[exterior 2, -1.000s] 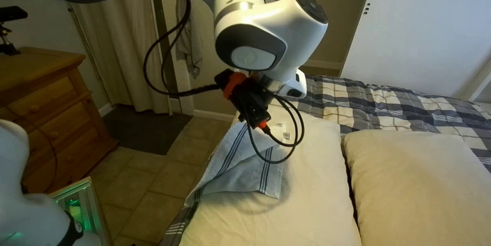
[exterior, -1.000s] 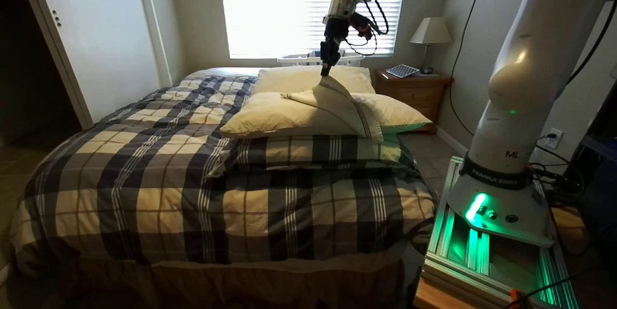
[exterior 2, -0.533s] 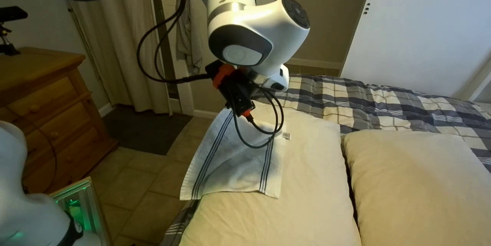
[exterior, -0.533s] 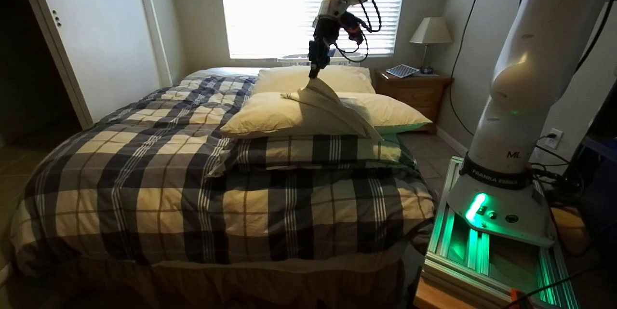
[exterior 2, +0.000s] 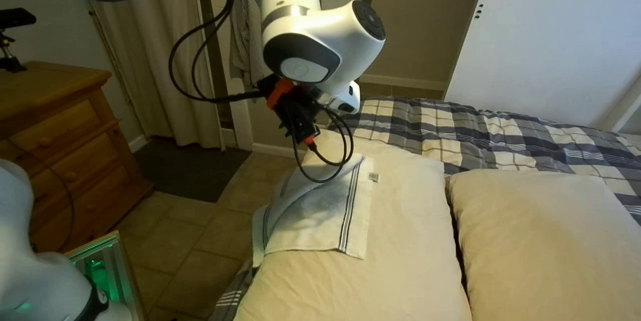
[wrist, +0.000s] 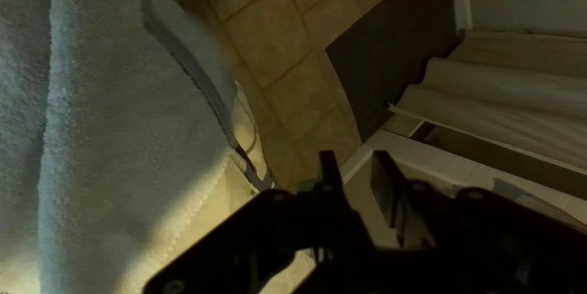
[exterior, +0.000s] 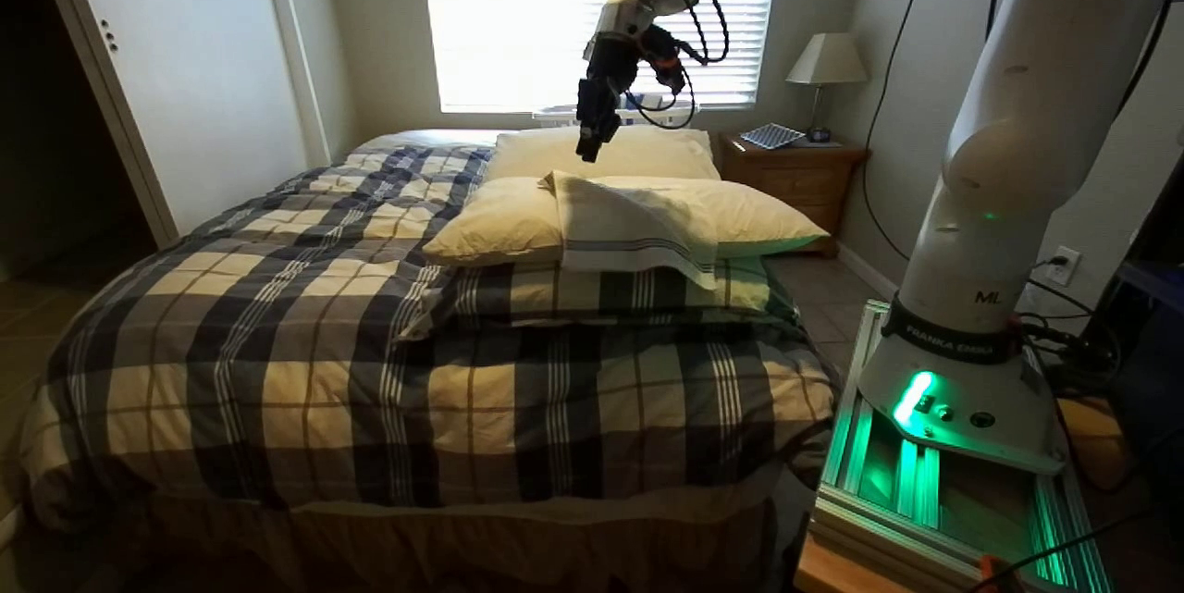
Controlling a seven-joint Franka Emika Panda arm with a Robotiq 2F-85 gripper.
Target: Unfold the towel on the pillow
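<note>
The towel (exterior: 629,228) is a pale cloth with dark stripes, draped over the front pillow (exterior: 499,223), its striped end hanging down over the pillow's edge. In an exterior view, the towel (exterior 2: 320,218) lies on the pillow (exterior 2: 410,241) with a raised fold toward the pillow's outer edge. My gripper (exterior: 588,154) is above the towel's upper corner, apart from it. In the wrist view, my gripper (wrist: 353,161) shows a gap between its fingers with nothing in it. The towel (wrist: 124,115) fills the left there. In an exterior view the fingertips are hidden behind the wrist.
Another cream pillow (exterior: 518,154) lies behind. A plaid bedspread (exterior: 370,389) covers the bed. A wooden nightstand (exterior: 795,181) with a lamp (exterior: 826,61) stands at the back right. A wooden dresser (exterior 2: 70,155) stands across the tiled floor (exterior 2: 200,246).
My gripper held up a corner of the towel; now it has let go and opened. The towel has dropped over the pillow's edge. The gripper has moved left in both exterior views.
</note>
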